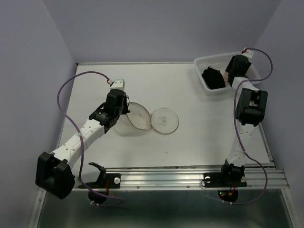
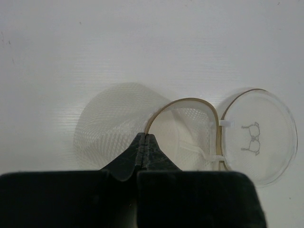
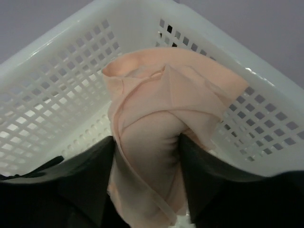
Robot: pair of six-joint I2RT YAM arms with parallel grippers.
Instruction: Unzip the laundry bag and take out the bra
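Observation:
The laundry bag (image 1: 141, 117) lies unzipped near the table's middle, its white mesh dome (image 2: 118, 114) folded left and its flat clear half (image 2: 259, 137) lying right. My left gripper (image 2: 145, 138) is shut on the tan rim (image 2: 190, 100) at the left side of the mesh half's opening; in the top view the left gripper (image 1: 125, 111) sits at the bag's left side. The peach bra (image 3: 161, 109) is inside the white basket (image 3: 47, 61). My right gripper (image 3: 146, 140) stands open round it, both fingers touching the padded cup.
The white plastic basket (image 1: 213, 59) sits at the table's far right corner, with a black object (image 1: 213, 78) inside it beside my right gripper (image 1: 233, 71). A metal rail (image 1: 190, 178) runs along the near edge. Purple walls close in on three sides.

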